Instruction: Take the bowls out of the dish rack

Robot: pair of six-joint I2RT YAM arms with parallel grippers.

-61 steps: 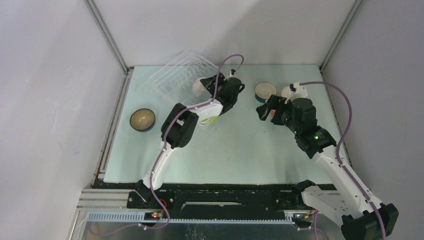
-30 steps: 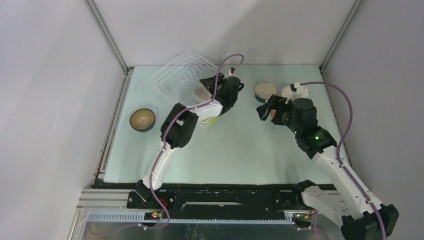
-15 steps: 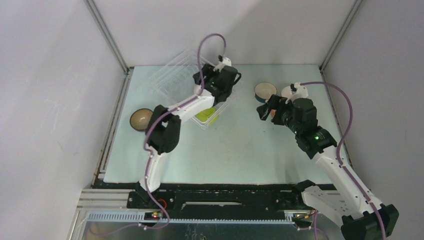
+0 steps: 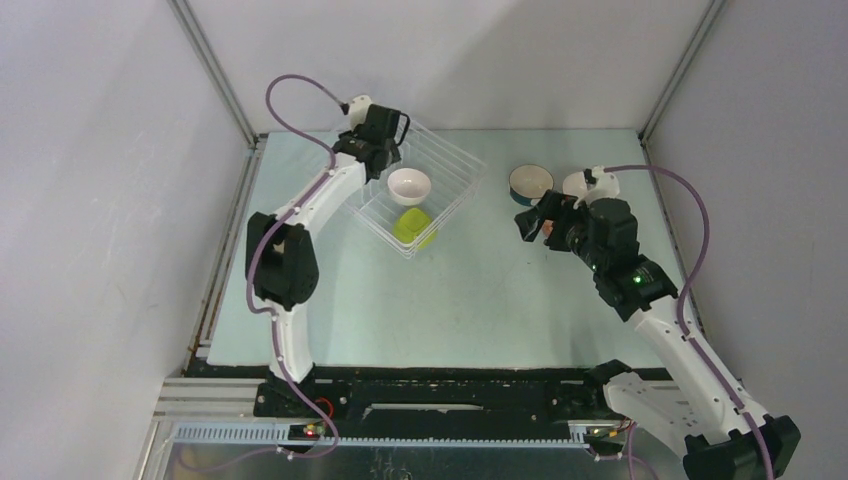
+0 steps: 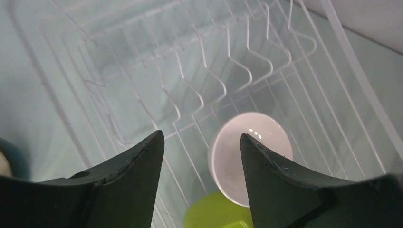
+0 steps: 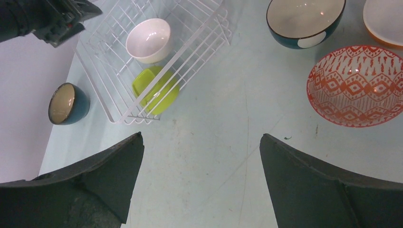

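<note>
Top view: my left end effector [image 4: 372, 135] hangs over the 11 o'clock corner of the dish rack [image 4: 462, 160]. The rack sits at 12 o'clock on the tabletop [image 4: 480, 300] and holds two bowls, the white bowl [image 4: 409, 185] and, at its 6 o'clock, the lime green bowl [image 4: 411, 226]. My right end effector [image 4: 528, 222] is at 3 o'clock of the rack, well apart from it. The dark blue bowl [image 4: 530, 182] stands just at its 12 o'clock. Walls are plain grey with metal corner posts.

Left wrist view: fingers [image 5: 128, 180] spread, nothing between them. White bowl at 5 o'clock below me, mouth up, with the lime one touching its near edge. My guess is I'm lining up on the white rim from above.

Right wrist view: fingers [image 6: 95, 180] wide apart and empty. The unloaded bowls are grouped at 1–3 o'clock: dark blue, an orange-rimmed bowl [image 6: 385, 21] and a red-and-white patterned bowl [image 6: 359, 85], all upright and apart. The teal bowl [image 6: 68, 103] sits alone at 9 o'clock beside the rack. Each arm likely drops bowls on its own side, which leaves four out and two to go. The tabletop is pale mint, lightly scuffed.
</note>
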